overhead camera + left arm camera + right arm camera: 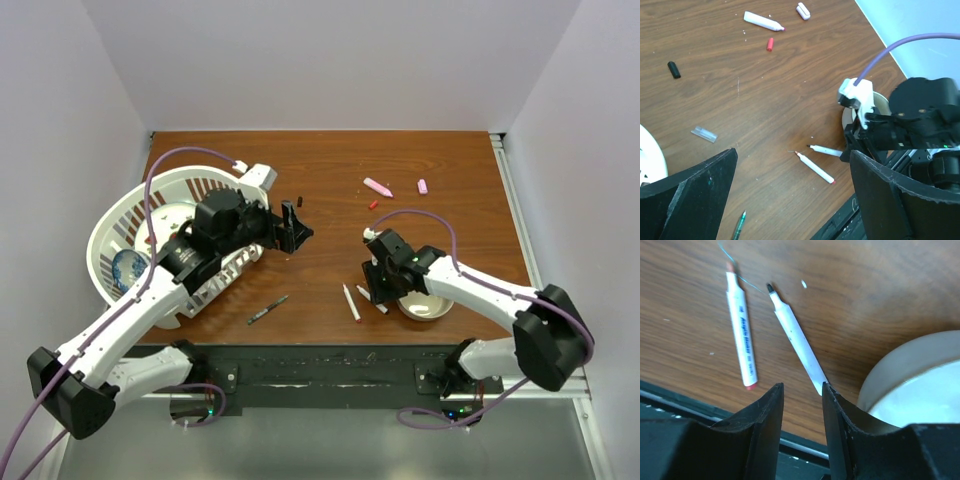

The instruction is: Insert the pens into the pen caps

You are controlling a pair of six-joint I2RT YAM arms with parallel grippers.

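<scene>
Bearing blurred blue lettering, white pen [741, 335]

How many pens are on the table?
4. The red-tipped white pen and black-tipped white pen lie by the right gripper; the dark pen near the front edge; the pink pen far back. The basket may hide others.

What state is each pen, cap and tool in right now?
Red-tipped white pen: uncapped, lying flat.
Black-tipped white pen: uncapped, lying flat.
Pink pen: uncapped, lying flat.
Dark grey pen: lying flat.
Black cap: loose.
Red cap: loose.
Pale pink cap: loose.
Left tool: open.
Right tool: open.
</scene>
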